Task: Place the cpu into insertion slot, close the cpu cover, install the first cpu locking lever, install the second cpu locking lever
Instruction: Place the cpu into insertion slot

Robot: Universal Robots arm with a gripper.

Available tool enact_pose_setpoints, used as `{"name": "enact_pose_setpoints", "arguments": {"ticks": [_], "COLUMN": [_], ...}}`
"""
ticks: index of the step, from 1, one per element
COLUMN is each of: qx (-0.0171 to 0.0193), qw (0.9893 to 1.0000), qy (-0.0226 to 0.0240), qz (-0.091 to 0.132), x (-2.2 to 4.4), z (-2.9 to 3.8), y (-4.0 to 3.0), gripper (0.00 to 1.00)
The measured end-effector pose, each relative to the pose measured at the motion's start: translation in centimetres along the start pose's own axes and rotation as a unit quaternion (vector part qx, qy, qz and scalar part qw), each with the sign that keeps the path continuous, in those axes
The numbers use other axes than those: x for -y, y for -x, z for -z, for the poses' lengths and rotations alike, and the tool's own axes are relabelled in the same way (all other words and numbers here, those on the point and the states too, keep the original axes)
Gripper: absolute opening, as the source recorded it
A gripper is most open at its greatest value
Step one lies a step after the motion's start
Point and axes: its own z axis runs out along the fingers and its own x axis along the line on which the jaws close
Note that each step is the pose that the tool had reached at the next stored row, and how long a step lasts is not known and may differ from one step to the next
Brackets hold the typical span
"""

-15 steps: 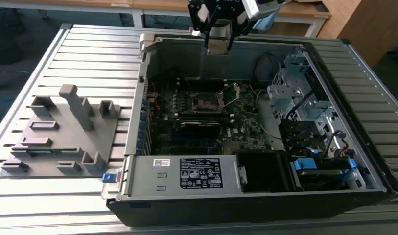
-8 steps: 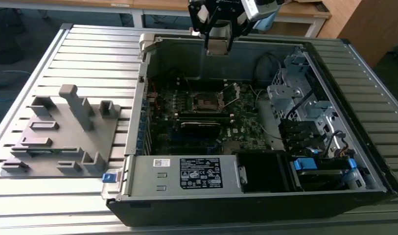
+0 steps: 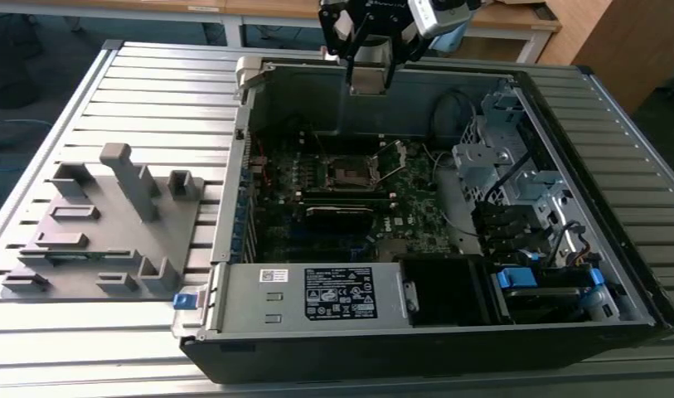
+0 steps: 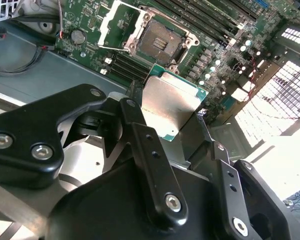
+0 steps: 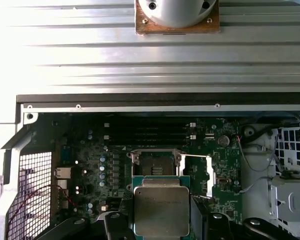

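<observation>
cpu (image 4: 171, 112) sits clamped in my gripper (image 4: 169, 100). the jaws are narrowed to the chip's width, with one finger (image 4: 135, 112) pressing each opposite edge. its dull silver top faces the camera in both wrist views, with the green rim showing round it. the first wrist view shows the same grip, cpu (image 5: 161, 207) between the fingers of the gripper (image 5: 161, 222).

in the exterior view my gripper (image 3: 368, 79) hangs high over the far wall of the open computer case (image 3: 314, 112), chip in the air and well apart from the board. the insertion slot (image 4: 160, 42) lies on the green motherboard (image 4: 215, 55) with its dark middle exposed, and the cpu is not in it. the cpu cover (image 4: 117, 25) is swung open, standing just beside the slot on its hinge side.

the case rests on the ribbed metal worktop (image 3: 148, 83). a grey fixture tray (image 3: 104, 232) sits on the exterior view's left, apart from the case.
</observation>
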Motion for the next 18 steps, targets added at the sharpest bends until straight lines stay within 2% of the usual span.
{"name": "enact_pose_setpoints", "arguments": {"ticks": [18], "qx": [0.0], "qw": [1.0], "qy": [-0.0001], "qz": [0.0], "x": [0.05], "z": [-0.52], "y": [-0.12], "gripper": [0.54]}}
